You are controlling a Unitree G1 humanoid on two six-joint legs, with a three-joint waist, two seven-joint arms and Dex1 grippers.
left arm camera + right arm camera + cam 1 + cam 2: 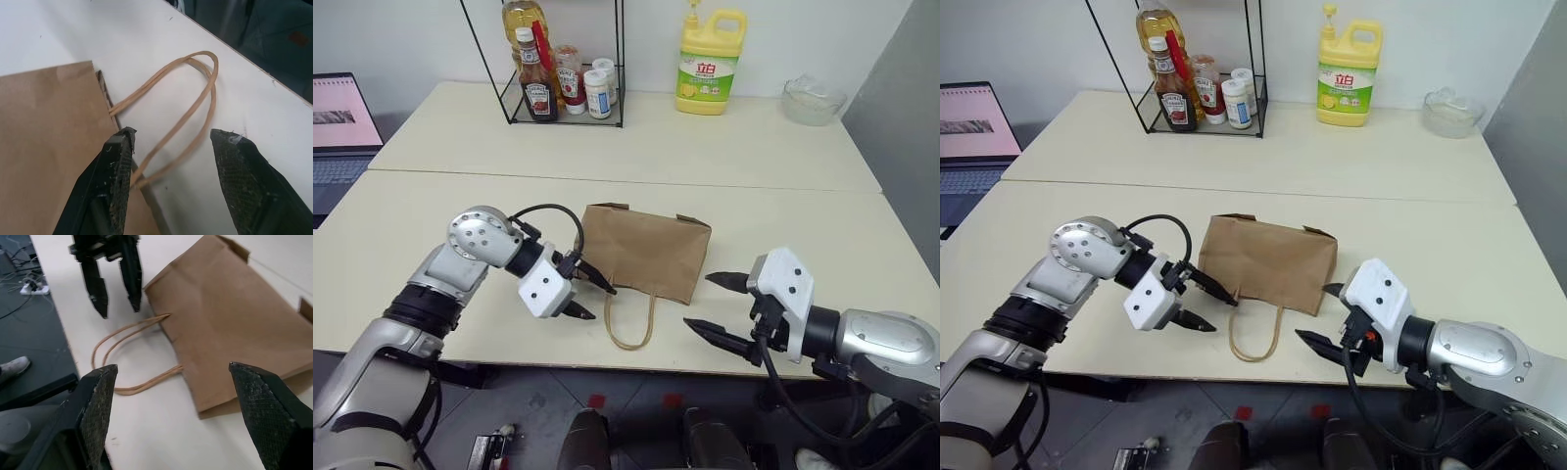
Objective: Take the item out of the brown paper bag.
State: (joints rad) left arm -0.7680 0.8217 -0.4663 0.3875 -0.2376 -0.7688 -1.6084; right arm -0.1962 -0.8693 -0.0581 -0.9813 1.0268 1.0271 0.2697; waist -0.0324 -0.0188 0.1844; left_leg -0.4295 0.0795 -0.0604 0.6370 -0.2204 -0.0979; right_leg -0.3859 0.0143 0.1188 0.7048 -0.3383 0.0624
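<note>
From the head camera, the paper bag (pixel 646 251) lies flat on the table (pixel 431 206), handles (pixel 632 318) toward the near edge. The left gripper (pixel 590 298) is spread beside its mouth corner; the right gripper (pixel 717 306) gapes wide near the other corner. In the left wrist view one finger (pixel 117 169) overlaps the bag's edge. In the right wrist view the bag lies ahead, untouched. Bottles can be seen.

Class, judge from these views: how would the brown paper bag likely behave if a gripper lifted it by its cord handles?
The brown paper bag lies flat and creased, so it would probably sag and fold. Its thin cord handles look limp and likely slip easily.
</note>
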